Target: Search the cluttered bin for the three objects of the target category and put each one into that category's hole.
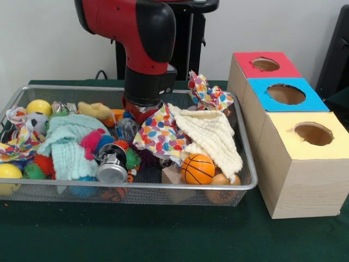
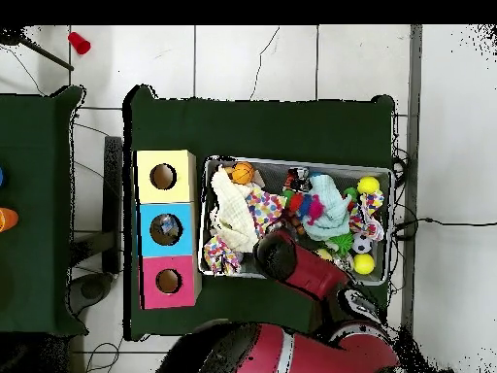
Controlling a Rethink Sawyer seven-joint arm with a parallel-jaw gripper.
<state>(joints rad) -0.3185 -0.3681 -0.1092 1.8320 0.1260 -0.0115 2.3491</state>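
Observation:
The wire mesh bin [image 1: 136,187] stands on the green table, full of clutter; it also shows in the overhead view [image 2: 291,164]. My gripper [image 1: 139,113] is down inside the bin at its back middle, its tip hidden behind a dotted cloth [image 1: 161,134]. One bluish-clear wrinkly bottle [image 1: 126,130] lies just in front of the gripper, partly buried. Another clear wrinkly piece [image 1: 61,107] shows at the back left. The red-topped box with its round hole [image 1: 265,64] stands right of the bin, farthest back; it also shows in the overhead view [image 2: 168,282].
A blue-topped box [image 1: 286,94] and a yellow-topped box [image 1: 313,133] stand in front of the red one. In the bin lie a metal can [image 1: 112,164], a small basketball [image 1: 197,168], a cream cloth [image 1: 210,134], a mint cloth [image 1: 68,144], spiky balls [image 1: 38,166] and yellow balls [image 1: 39,107].

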